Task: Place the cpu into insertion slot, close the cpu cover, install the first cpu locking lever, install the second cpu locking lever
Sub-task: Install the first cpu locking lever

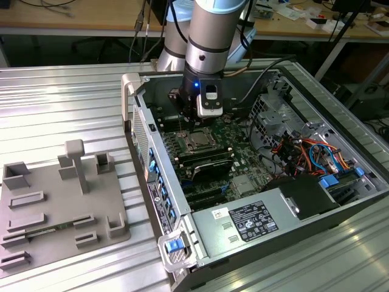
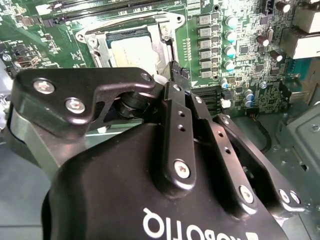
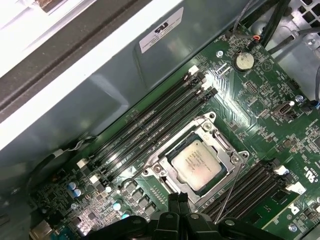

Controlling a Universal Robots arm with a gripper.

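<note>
The gripper hangs low over the board in the open case, fingers pressed together with nothing visibly between them, tips just beside the edge of the slot. The cpu sits flat in the slot with the cover lying down around it, so the socket lies just ahead of the fingertips. A thin wire lever slants along the socket's side, its length running from a socket corner back towards the gripper; whether they touch I cannot tell
</note>
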